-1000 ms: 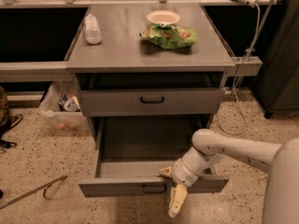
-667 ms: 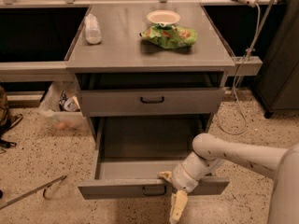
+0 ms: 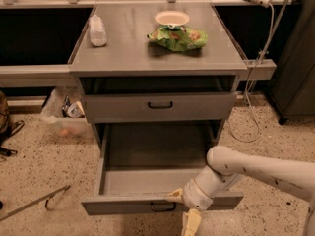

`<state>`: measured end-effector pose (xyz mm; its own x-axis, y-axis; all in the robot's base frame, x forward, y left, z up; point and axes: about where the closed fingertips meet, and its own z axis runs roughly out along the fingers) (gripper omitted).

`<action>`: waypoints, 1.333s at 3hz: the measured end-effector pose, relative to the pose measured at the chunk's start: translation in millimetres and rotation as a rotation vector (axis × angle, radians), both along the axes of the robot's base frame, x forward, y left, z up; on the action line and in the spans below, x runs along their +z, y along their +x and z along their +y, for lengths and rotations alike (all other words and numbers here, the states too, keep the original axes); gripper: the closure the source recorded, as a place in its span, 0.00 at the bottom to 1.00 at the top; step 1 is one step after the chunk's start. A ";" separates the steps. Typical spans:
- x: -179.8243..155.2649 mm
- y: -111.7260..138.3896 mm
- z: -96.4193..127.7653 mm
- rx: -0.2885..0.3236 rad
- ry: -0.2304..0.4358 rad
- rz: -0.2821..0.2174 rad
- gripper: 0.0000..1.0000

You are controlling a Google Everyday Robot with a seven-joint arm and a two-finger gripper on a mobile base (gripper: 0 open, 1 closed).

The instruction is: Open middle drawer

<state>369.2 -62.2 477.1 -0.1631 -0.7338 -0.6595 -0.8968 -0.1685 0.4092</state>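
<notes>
Middle drawer [image 3: 152, 181] stands pulled well out from under the desk [image 3: 147, 53]. Its shallow grey tray is bare to the camera, and its front, with the small black loop handle [image 3: 162, 208], is nearest the viewer. The upper drawer [image 3: 160, 107] above it sits shut.

Compared with a second ago, the front has crept only a shade further forward, if at all. The gripper [image 3: 183, 209] is still at the front's top lip, just right of the handle. That suggests the pull is essentially finished and the task is at or near done. What remains is probably getting clear without nudging the drawer back.

The arm [image 3: 256, 168] comes in from the right edge, low over the floor, and bends at a rounded elbow beside the drawer's right corner. Its wrist angles down and left onto the front. The fingers [image 3: 191, 224] look apart, one pale tip at the top edge and the other hanging below the front, clamped on nothing that shows.
</notes>
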 end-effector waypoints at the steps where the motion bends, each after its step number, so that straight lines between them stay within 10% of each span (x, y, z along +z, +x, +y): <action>1: 0.1 0.2 0.1 0.000 0.000 -0.001 0.00; 3: 23.7 43.7 27.8 0.079 0.003 -0.142 0.00; 4: -3.2 38.2 27.3 0.107 -0.009 -0.089 0.00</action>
